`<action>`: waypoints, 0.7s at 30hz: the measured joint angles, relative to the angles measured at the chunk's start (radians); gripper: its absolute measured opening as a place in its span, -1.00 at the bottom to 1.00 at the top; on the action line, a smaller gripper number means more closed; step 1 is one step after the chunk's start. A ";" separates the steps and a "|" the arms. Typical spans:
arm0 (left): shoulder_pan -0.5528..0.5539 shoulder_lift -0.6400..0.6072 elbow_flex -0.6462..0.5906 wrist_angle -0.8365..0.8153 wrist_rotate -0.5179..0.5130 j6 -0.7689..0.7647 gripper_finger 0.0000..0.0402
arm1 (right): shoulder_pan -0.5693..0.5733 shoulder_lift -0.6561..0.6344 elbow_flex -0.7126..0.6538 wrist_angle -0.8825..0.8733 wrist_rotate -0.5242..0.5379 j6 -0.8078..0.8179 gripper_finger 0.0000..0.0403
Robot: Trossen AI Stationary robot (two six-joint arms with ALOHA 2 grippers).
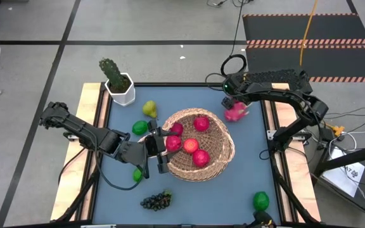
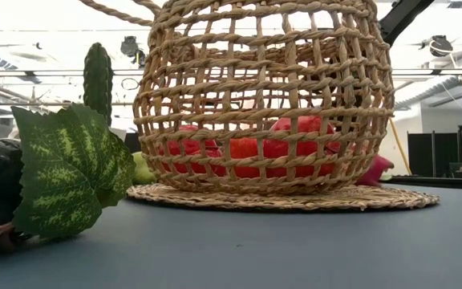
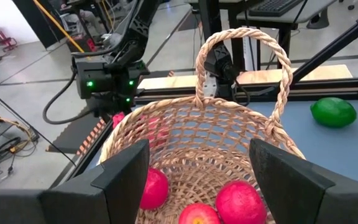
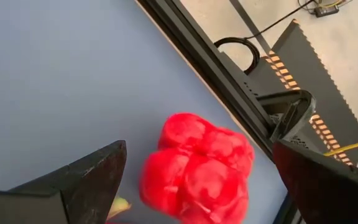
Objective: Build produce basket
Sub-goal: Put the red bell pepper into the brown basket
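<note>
Jaws are spread on both grippers; the bumpy dragon fruit [image 4: 196,169] looks light and should be held by its sides

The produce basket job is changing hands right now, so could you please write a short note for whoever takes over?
Left claw: open, empty, at the rim of the basket.
Right claw: open, hovering over the pink dragon fruit, which lies on the mat beside the basket.
Done: five red apples are in the basket.
Left: the dragon fruit, pear, two limes on the basket's left, a lime on its right, and the grape bunch.
The potted cactus stays out.
</note>
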 joint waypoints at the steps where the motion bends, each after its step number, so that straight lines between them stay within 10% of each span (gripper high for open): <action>1: 0.000 0.000 0.000 0.001 0.000 0.000 0.36 | 0.000 0.000 0.000 -0.005 0.000 -0.005 0.99; 21: 0.000 0.000 0.000 0.003 0.000 0.000 0.36 | -0.002 0.000 -0.113 0.160 0.027 -0.038 0.98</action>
